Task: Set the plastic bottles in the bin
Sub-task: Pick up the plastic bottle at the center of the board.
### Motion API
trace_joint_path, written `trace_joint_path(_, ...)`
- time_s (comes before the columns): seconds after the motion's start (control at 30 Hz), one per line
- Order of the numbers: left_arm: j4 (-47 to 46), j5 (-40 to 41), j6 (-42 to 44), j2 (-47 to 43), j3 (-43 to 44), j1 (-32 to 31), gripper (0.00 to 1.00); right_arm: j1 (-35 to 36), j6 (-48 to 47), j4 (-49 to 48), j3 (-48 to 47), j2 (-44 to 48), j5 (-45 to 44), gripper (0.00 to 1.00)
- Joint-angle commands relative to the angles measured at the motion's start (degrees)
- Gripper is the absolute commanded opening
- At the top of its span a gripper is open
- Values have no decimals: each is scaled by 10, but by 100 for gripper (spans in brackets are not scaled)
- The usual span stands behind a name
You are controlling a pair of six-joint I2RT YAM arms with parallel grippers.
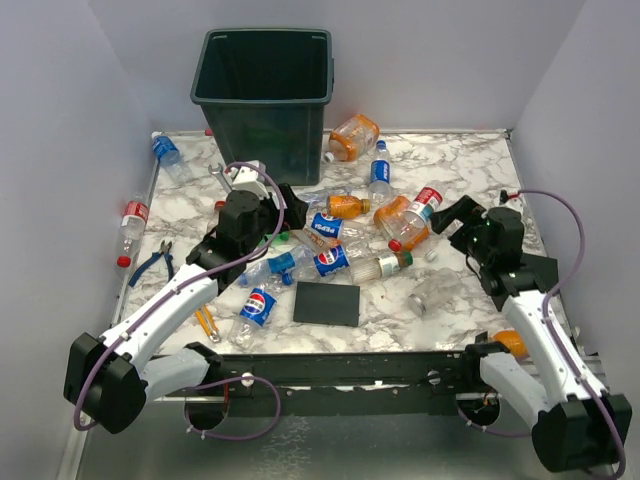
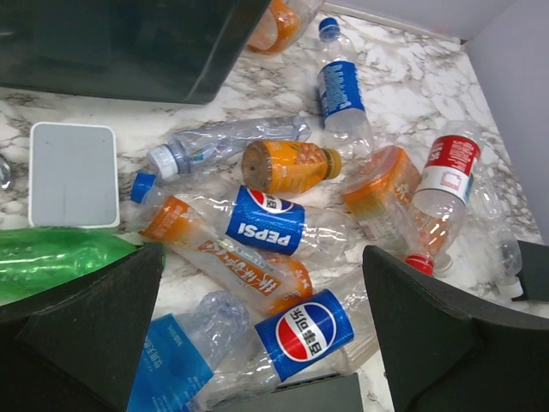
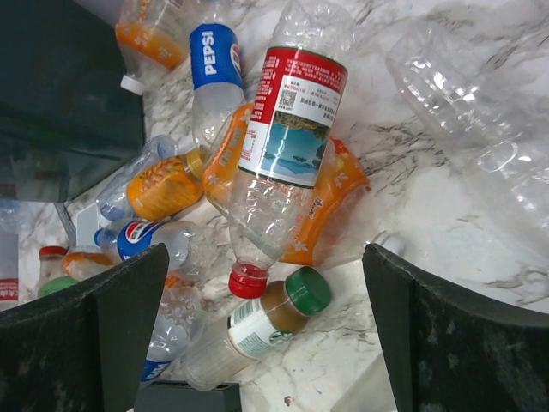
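Left fingers (image 2: pixel 94 335) spread wide, empty, above Pepsi bottle (image 2: pixel 268 221); right fingers (image 3: pixel 446 343) likewise above red-label bottle (image 3: pixel 290 129). Both in pile on bench (image 1: pixel 460 165); bin (image 1: pixel 262 120) at far edge. Straddle body crosswise, clear of neighbours; squeeze gently, plastic crushes.

You are looking at a far bin (image 1: pixel 262 95) showing dark green. The table (image 1: pixel 460 170) is showing white marble with grey veins. The clear plastic bottles (image 1: pixel 330 262) are wearing blue, red and orange labels; the near square plate (image 1: pixel 326 304) is showing plain black.
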State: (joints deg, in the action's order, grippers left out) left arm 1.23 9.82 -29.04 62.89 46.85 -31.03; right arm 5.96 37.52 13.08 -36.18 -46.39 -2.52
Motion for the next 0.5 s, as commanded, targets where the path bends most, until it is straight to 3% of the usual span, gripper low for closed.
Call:
trace_joint_path(0.0, -40, -56, 10, -16, -10, 1, 99, 3, 51, -97, -5, -81, 47, 97)
trace_joint_path(0.27, -48, -66, 8, -24, -17, 0, 99, 2, 70, -181, -32, -231, -15, 97)
trace_joint_path(0.47, -50, -74, 5, -20, -17, 1, 99, -3, 82, -211, -93, -333, -11, 100)
